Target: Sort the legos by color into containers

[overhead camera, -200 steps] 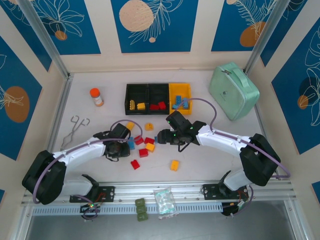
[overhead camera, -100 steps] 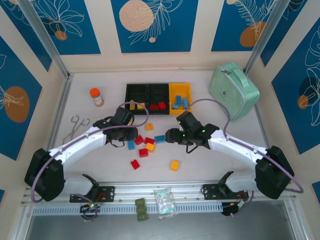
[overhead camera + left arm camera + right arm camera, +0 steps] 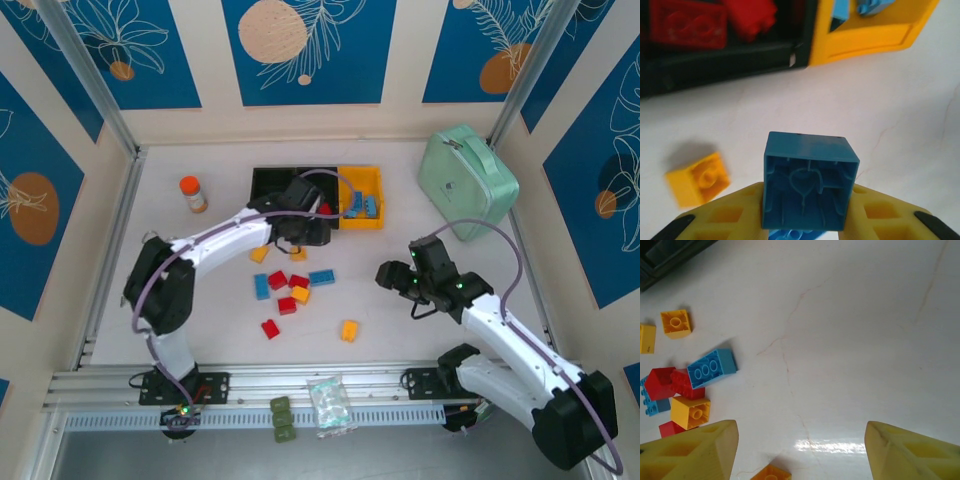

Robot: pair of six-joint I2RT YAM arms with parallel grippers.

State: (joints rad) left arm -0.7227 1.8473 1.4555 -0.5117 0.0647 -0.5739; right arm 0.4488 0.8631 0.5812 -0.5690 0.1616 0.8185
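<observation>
Left claw (image 3: 807,212): found clamped shut on one blue lego (image 3: 809,187), pads (image 3: 735,212) pressed to two opposite flat walls, hollow underside turned toward the wrist camera. Held it just short of the containers (image 3: 270,172). Saw the yellow-orange bin (image 3: 867,40) ahead and to the claw's right, with blue pieces already inside. Saw a black bin (image 3: 720,57) ahead and to its left, holding red ones.

Judged light, rigid, hard plastic, with no give under the pads and no risk of crushing. Judged smooth and somewhat slick on the walls, so best taken square across two parallel sides, centred, never across a corner or over the studs. Judged likely to bounce or tip if dropped from height, so better let go low inside the bin.

Looked a squat, near-cubic brick of saturated mid-blue, thin-walled, with a central tube and ribs visible in the cavity. Noted a small yellow lego (image 3: 696,180) lying on the surface (image 3: 900,125) below and to the left of the claw.

Right claw (image 3: 800,450): spread wide, empty, hanging over bare surface. Noted loose legos (image 3: 712,367) in blue, red and yellow clustered off to its left, apart from its fingers (image 3: 690,450).
</observation>
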